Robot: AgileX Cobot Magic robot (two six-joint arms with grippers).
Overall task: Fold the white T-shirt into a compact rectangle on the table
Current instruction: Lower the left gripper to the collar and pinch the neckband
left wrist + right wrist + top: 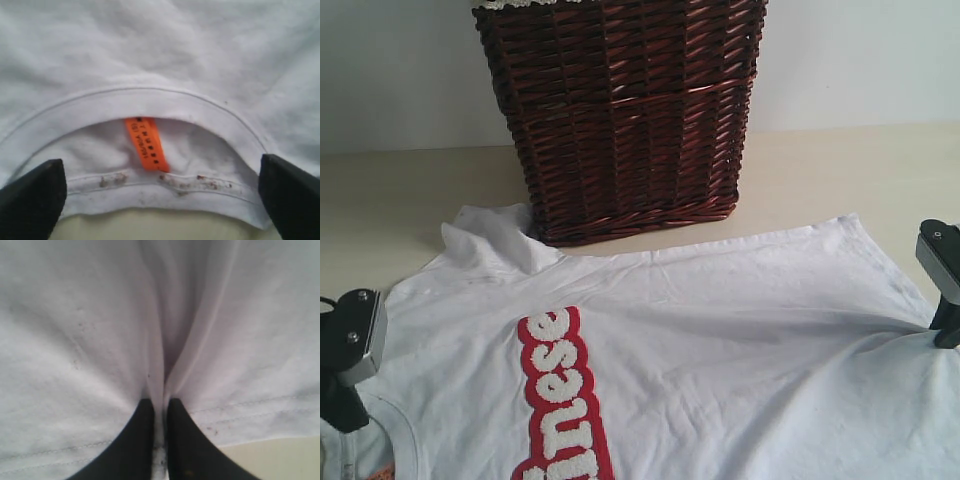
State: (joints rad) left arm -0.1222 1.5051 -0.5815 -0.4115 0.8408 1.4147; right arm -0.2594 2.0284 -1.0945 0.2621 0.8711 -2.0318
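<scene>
Right gripper (161,440) fingers (135,445) pinch the hem of the white T-shirt (75,340); a fold rises between them. Table (280,460) shows beside the fingers.

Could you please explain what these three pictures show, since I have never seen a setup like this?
This is a two-armed robot. One picture looks at the whole scene; the other two come from cameras on the wrists. A white T-shirt lies spread on a pale table, beside a dark wicker basket. The left gripper is open, its fingers either side of the collar with its orange neck tag. The right gripper has pinched a fold of the shirt's hem.
</scene>
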